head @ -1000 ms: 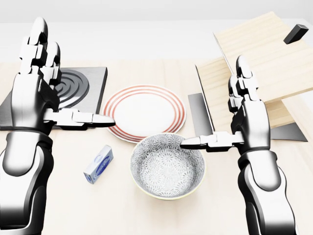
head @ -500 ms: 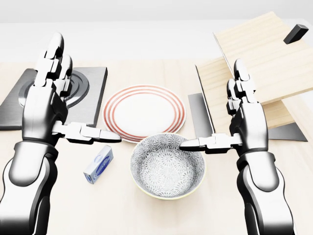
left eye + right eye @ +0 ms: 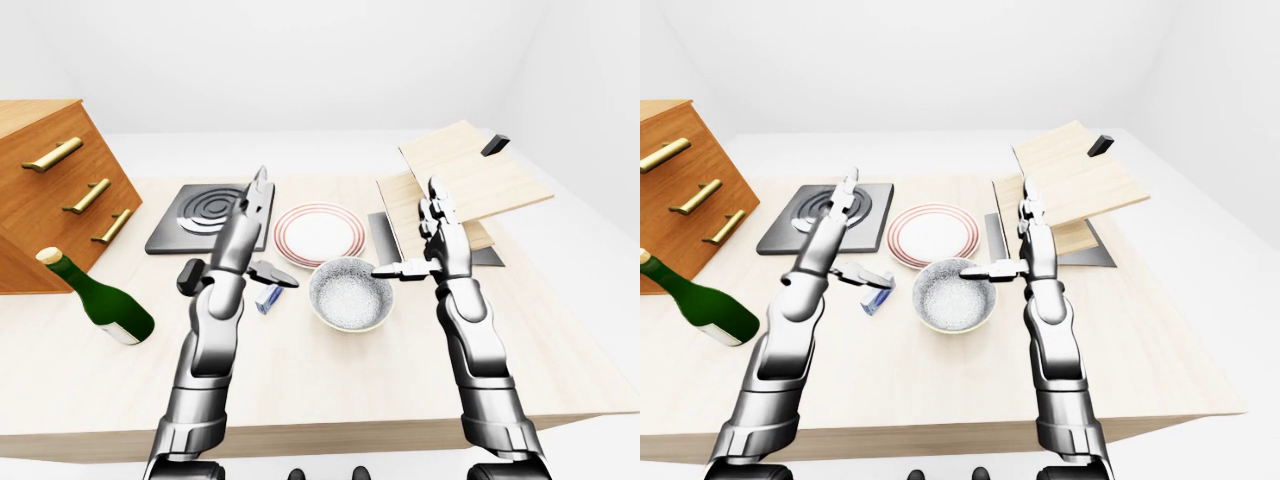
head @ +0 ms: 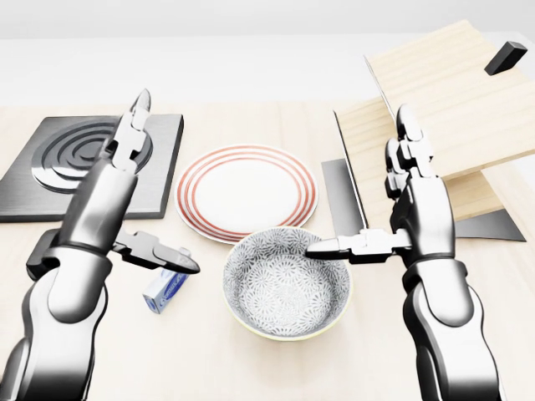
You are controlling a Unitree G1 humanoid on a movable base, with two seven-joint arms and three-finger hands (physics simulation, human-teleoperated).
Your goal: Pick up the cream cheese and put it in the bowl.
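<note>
Head view: left hand (image 4: 134, 196), fingers spread, is hovering over the cream cheese (image 4: 167, 288) for pickup; right hand (image 4: 393, 209) is waiting open beside the bowl (image 4: 288, 288).

Glossy metal left robot hand (image 4: 125, 196), matt pale wood table (image 4: 251, 368), speckled glazed bowl (image 4: 287, 286).

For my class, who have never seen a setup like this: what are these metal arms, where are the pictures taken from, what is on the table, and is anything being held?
This is a simulated humanoid robot; all three pictures come from cameras on its head, looking over its arms. On the table lie a cream cheese box, a patterned bowl, a striped plate, a stove burner, a green bottle and a wooden drawer cabinet. The left hand is above the cream cheese, the right hand by the bowl. Both are open, holding nothing.
</note>
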